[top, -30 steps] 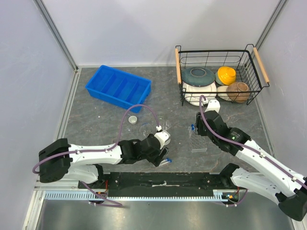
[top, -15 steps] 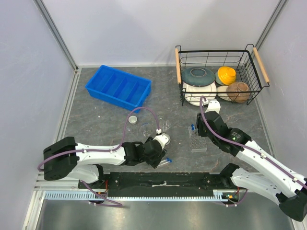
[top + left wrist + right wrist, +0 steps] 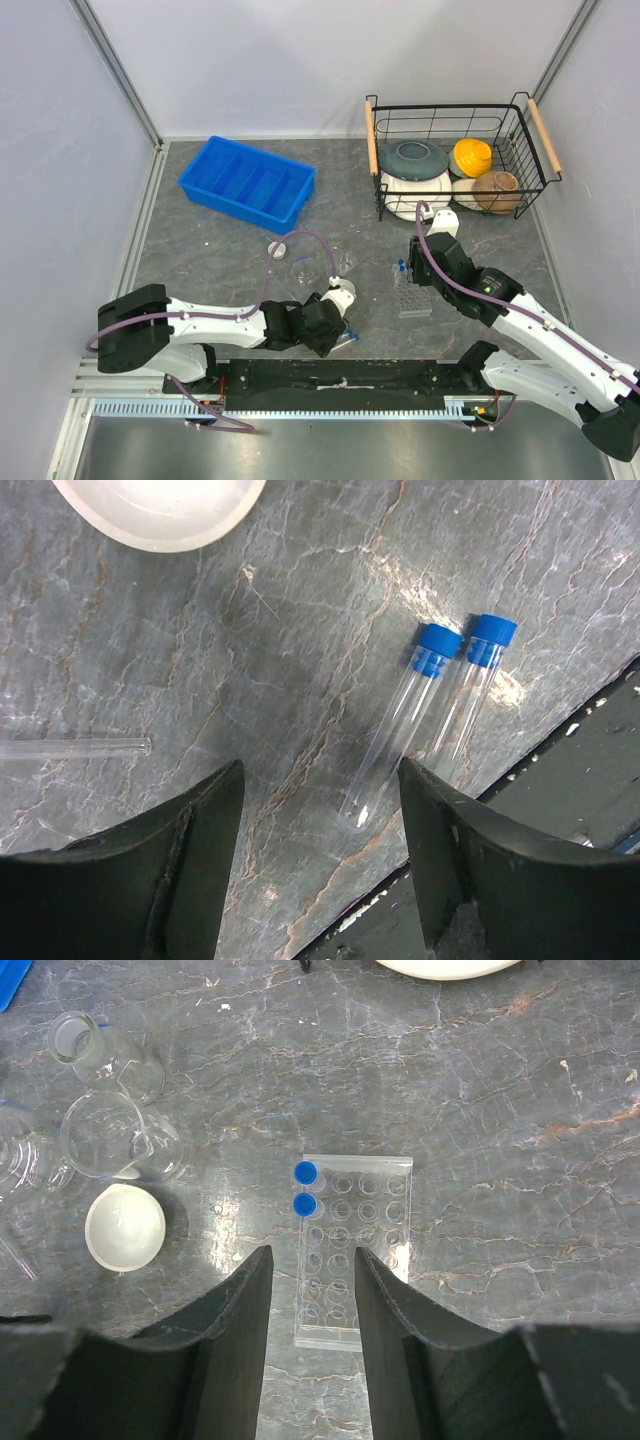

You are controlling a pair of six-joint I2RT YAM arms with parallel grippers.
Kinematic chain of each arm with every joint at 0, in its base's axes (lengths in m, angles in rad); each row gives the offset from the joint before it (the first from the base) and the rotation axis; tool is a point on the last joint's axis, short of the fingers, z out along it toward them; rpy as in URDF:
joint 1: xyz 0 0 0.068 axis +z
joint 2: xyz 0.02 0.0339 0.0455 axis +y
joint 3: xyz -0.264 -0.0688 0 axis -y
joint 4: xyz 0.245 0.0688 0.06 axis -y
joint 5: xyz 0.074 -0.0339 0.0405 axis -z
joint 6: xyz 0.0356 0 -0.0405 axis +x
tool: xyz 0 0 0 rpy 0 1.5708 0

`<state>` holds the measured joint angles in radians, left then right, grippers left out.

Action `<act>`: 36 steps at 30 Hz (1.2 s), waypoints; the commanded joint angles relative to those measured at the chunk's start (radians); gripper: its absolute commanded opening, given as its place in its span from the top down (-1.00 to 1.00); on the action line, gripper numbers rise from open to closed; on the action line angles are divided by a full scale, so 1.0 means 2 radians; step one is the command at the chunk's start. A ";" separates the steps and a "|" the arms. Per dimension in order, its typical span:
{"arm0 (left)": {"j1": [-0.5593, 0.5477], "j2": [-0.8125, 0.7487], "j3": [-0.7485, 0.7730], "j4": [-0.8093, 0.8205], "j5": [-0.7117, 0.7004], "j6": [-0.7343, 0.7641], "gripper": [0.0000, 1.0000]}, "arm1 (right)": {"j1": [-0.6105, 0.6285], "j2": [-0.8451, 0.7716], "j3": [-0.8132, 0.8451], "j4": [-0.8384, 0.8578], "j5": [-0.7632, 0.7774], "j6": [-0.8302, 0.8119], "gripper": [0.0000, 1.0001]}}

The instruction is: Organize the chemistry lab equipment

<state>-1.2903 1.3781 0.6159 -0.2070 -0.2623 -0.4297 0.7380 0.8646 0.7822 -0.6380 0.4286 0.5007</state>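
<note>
Looking at your left gripper: jaws spread, nothing between them, hanging low over the desk by its near edge. Two loose blue-capped tubes lie flat there, side by side, caps pointing away from the gripper. The closed end of one sits just inside the gap between the fingers, the other runs past the finger on that side. You've got the white dish at the top edge of that wrist view and a thin glass rod lying flat near the other finger

Your right gripper is open too and carries nothing. It hangs above the tube rack, which stands mid-desk. Two racked tubes stand upright in neighbouring holes at one far corner. Glass beakers cluster just beside the dish, near the rack

Blue tray and wire basket sit well apart at the back
</note>
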 commanded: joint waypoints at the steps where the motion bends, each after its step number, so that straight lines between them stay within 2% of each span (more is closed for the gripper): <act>1: -0.008 0.013 -0.001 0.017 -0.021 -0.022 -0.39 | 0.004 -0.003 0.001 0.008 0.012 0.004 0.10; 2: -0.009 0.015 -0.001 0.018 -0.022 -0.022 -0.38 | 0.005 -0.003 0.001 0.007 0.013 0.005 0.10; 5: -0.010 0.021 -0.001 0.022 -0.019 -0.021 -0.15 | 0.005 -0.005 0.002 0.007 0.012 0.004 0.14; 6: -0.011 0.025 0.000 0.022 -0.019 -0.021 0.03 | 0.007 -0.004 0.002 0.005 0.013 0.004 0.14; 8: -0.011 0.030 0.002 0.023 -0.018 -0.020 0.24 | 0.006 -0.005 0.002 0.005 0.013 0.005 0.17; 9: -0.011 0.033 0.003 0.022 -0.018 -0.019 0.47 | 0.007 -0.005 0.003 0.005 0.013 0.006 0.21; 12: -0.012 0.033 0.003 0.023 -0.016 -0.018 0.78 | 0.008 -0.004 0.004 0.005 0.014 0.005 0.25; 14: -0.012 0.031 0.005 0.021 -0.018 -0.012 0.81 | 0.008 -0.003 0.005 0.005 0.013 0.004 0.27; 15: -0.012 0.030 0.009 0.018 -0.020 -0.011 0.93 | 0.008 -0.002 0.006 0.005 0.013 0.004 0.28; 23: -0.012 -0.006 0.059 -0.035 -0.024 0.020 0.96 | 0.010 0.003 0.022 0.005 0.007 0.002 0.30; 28: -0.015 -0.038 0.096 -0.079 -0.024 0.045 0.96 | 0.011 0.003 0.028 0.010 -0.029 -0.005 0.29; 31: -0.015 -0.056 0.119 -0.095 0.008 0.068 0.96 | 0.011 -0.005 0.030 0.015 -0.068 -0.008 0.21; 36: -0.015 -0.077 0.141 -0.088 0.087 0.079 0.96 | 0.010 -0.030 0.035 0.024 -0.157 -0.010 -0.11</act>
<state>-1.3140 1.2663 0.8501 -0.3767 -0.2195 -0.3351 0.7509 0.8543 0.8021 -0.6353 0.2794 0.4911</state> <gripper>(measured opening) 0.053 0.520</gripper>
